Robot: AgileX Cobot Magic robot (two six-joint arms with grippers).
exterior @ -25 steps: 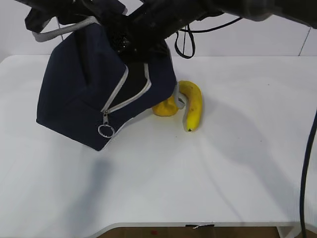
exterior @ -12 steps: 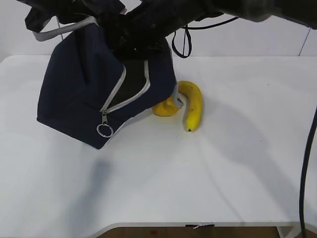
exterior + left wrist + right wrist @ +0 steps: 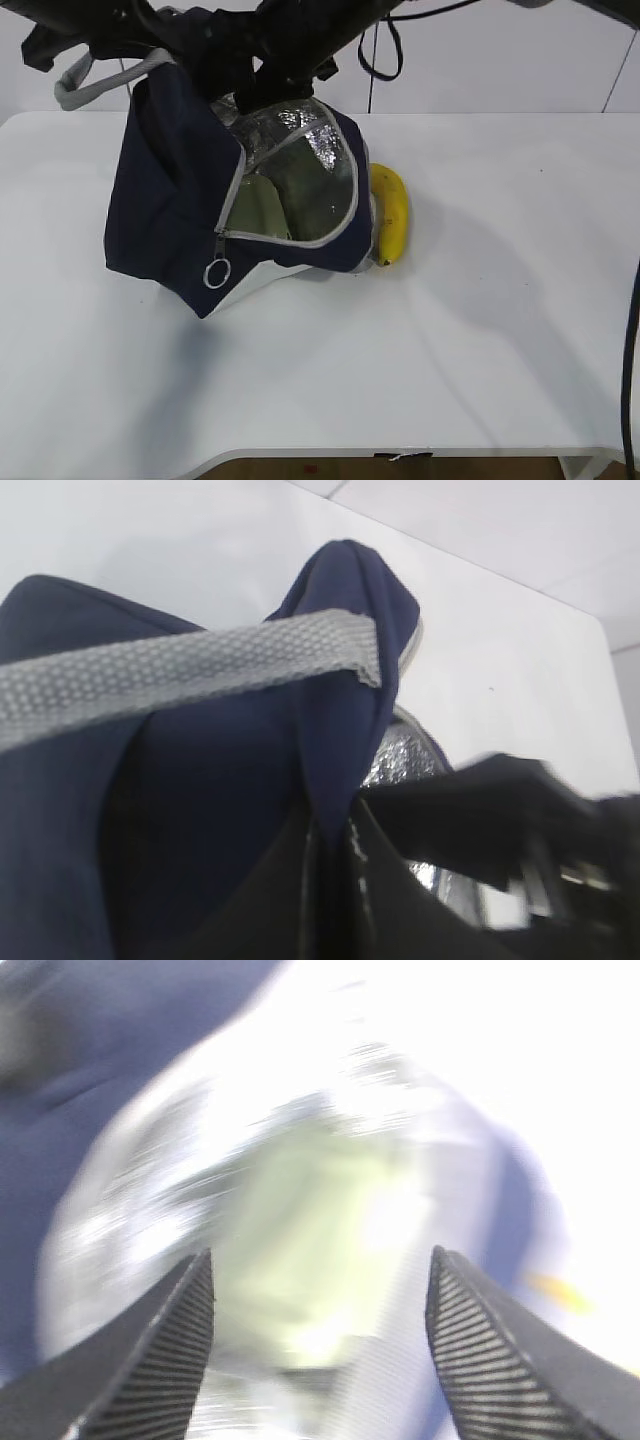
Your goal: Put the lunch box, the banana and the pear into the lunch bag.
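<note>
At about eleven o'clock of the white table (image 3: 480, 330), the left gripper (image 3: 335, 845) is clamped on a fold of the tall navy-blue fabric lunch bag (image 3: 165, 215), just below where one grey webbing strap handle (image 3: 180, 670) crosses. In the exterior view that pinch holds the bag tipped, its silver-lined mouth gaping toward four o'clock, the grey zipper's ring pull (image 3: 217, 273) dangling at the bag's six o'clock edge.

Inside the mouth lies a pale green slab, which I take to be the pale green snap-on lid of the clear glass lunch box (image 3: 262, 208). So the first of three items looks packed, though its seating is hard to judge.

At the bag's twelve o'clock, the right gripper (image 3: 320, 1345) hangs over the opening with its ribbed jaws spread wide and nothing between them. Its wrist view is motion-blurred, showing foil and the green lid below.

Touching or just beside the bag's three o'clock side lies the curved ripe yellow banana (image 3: 389, 218), still on the table. The pear is not visible now, possibly hidden behind the bag.

Roughly a third done: banana and pear remain, by my reading.

Counted: one bag, one strap handle clearly seen, one lunch box, one banana, no pear in sight, two grippers.
</note>
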